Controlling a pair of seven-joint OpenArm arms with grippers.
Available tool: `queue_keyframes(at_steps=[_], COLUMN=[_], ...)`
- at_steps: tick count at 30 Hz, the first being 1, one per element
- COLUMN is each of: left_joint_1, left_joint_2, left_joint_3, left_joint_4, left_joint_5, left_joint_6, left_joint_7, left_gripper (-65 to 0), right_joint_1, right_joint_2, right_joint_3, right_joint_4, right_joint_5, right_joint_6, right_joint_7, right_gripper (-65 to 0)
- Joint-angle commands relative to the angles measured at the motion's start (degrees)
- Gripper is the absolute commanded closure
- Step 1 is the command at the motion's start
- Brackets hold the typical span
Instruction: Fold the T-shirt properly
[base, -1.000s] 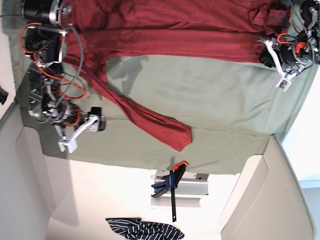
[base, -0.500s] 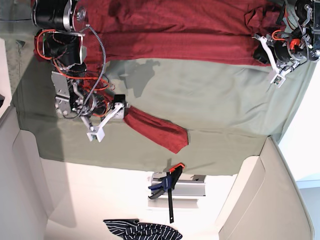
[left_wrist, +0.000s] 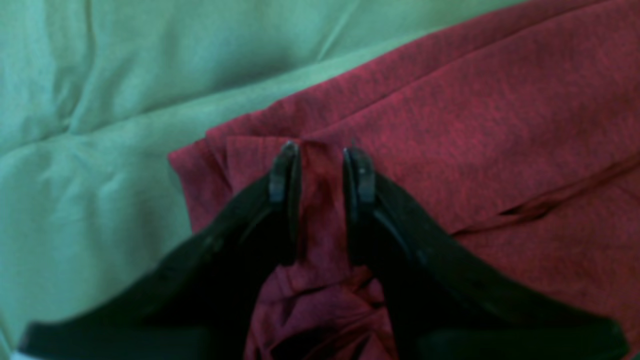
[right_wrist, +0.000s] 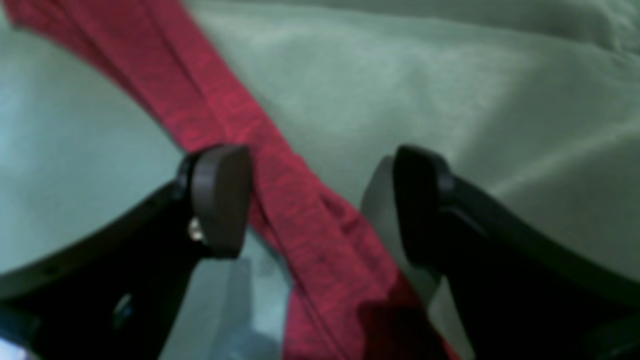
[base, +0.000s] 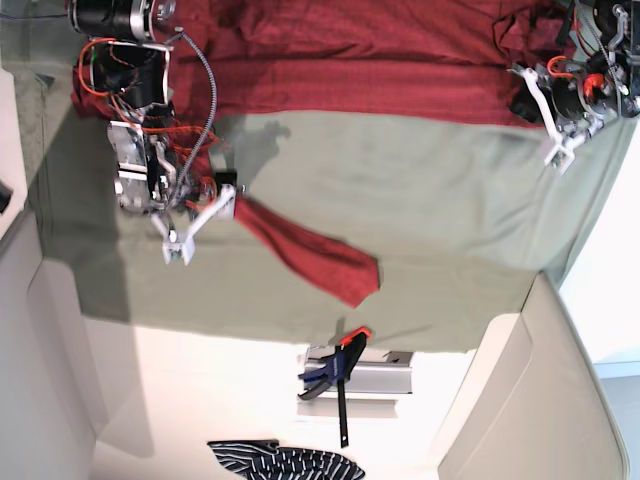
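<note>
T-shirt (base: 350, 60), dark red, lies spread on the green-covered tabletop (base: 420, 190), and its body stretches from one hand to the other. Its sleeve (base: 320, 255) trails out diagonally from the right hand (right_wrist: 320, 200). That hand is released, with its fingers wide apart and straddling the sleeve, which runs between them. One pad sits just beside the cloth's edge; whether it touches cannot be told. A second ago this hand sat off to one side, apart from the sleeve. Half a second ago it had reached the cloth, and since then it has shifted a little toward the shirt body, so more sleeve shows beyond it. The left hand (left_wrist: 320, 170) is slightly open over the shirt's corner, with red cloth lying unpinched beneath its fingers. It has barely moved.
</note>
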Motion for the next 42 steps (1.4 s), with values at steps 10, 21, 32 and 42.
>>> queue_keyframes(at_steps=[10,21,32,42], left_joint_1=[-0.9,-0.9,-0.92,-0.9], left_joint_2=[-1.14,-1.11,-1.11,-1.11], left_joint_3=[-0.48,-0.48,-0.48,-0.48], left_joint_4=[0.74,0.74,0.74,0.74], left_joint_5=[-0.39,-0.39,-0.42,-0.42], left_joint_6=[-0.22,-0.22,-0.22,-0.22], left_joint_7=[-1.22,-1.22,-1.22,-1.25], left_gripper=[-18.3,-18.3,-18.3,-18.3], right_joint_1=[-0.57,-0.61,-1.86,-1.84], right_joint_2=[1.31,1.31,1.49,2.08], right_joint_3=[-0.68,-14.14,-17.03,-17.05], right_joint_4=[1.2,7.1,6.91,8.46], right_joint_5=[-2.69,-11.74,-10.97,-15.1], right_joint_6=[-5.79,-18.03,-17.59,-20.9], right_joint_7=[1.75,-1.4,-1.09,-2.51], right_gripper=[-44.4,-44.4,-44.3,-44.3])
